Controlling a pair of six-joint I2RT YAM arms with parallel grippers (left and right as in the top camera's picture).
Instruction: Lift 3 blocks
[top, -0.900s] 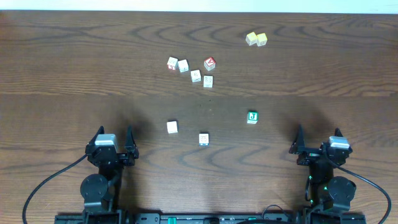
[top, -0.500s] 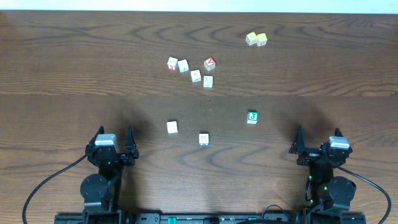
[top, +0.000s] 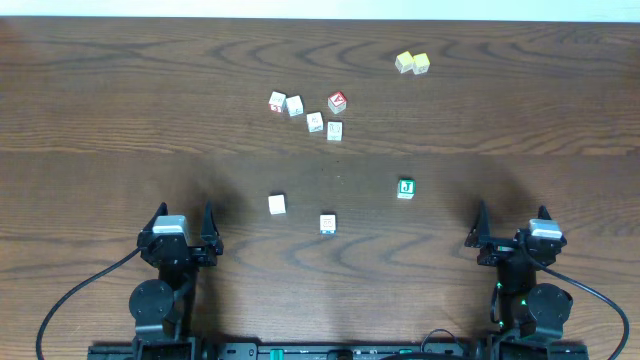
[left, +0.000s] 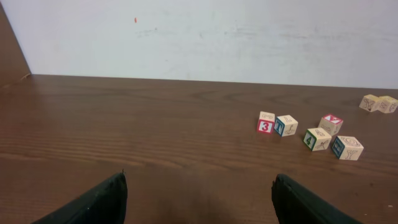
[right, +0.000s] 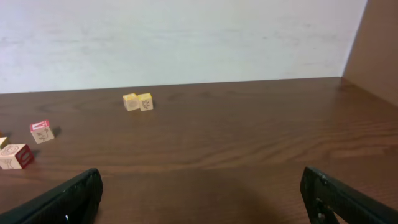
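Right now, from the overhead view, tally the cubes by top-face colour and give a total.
Pale yellow cubes: 2
Green cube: 1
Red cube: 1
Whitish cubes: 6
Total: 10

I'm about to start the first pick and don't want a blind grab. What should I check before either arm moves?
1. Left gripper open and empty: ok.
2. Right gripper open and empty: ok.
3. Green J block, plain white block and blue-marked block stand apart from one another, with room for fingers: ok.
4. Way from the grippers to those three free of other things: ok; the lettered cluster and yellow pair lie farther back.
5. Targets in the wrist views: not ok; both show only the farther cubes.
6. Any block lifted: not ok; all three rest on the table.
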